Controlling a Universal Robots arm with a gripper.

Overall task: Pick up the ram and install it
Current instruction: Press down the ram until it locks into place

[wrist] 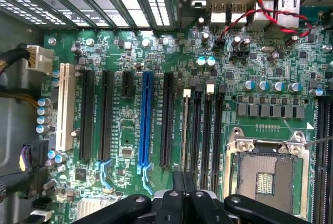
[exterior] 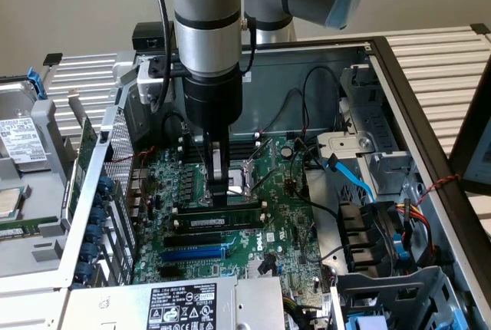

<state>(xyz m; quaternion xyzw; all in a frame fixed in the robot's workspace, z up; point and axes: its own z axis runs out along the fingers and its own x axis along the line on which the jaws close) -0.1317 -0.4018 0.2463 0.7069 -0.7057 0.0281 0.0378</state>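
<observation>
Where we find the ram (exterior: 219,221): standing on its long edge in a memory slot on the motherboard (exterior: 284,222), white label facing the exterior camera; in the wrist view we see it edge-on (wrist: 184,130) as a thin pale line in its slot.
End effector (exterior: 221,196): closed, fingers pressed together and gripping nothing; it points straight down at the ram's top edge, near mid-length. We cannot tell whether the tip touches the edge.
End effector, wrist view (wrist: 182,182): its dark fingers meet in line with the ram.
Empty slots (wrist: 208,130): black, with white end clips, lying parallel between the ram and the socket.
Socket (wrist: 265,174): a square metal frame, just beyond the memory slots.
Blue slot (exterior: 196,253): long, parallel to the ram, on the side away from the socket, with a black slot between them.
Case (exterior: 399,77): open on top, holding the motherboard; we see the arm reach in from above.
</observation>
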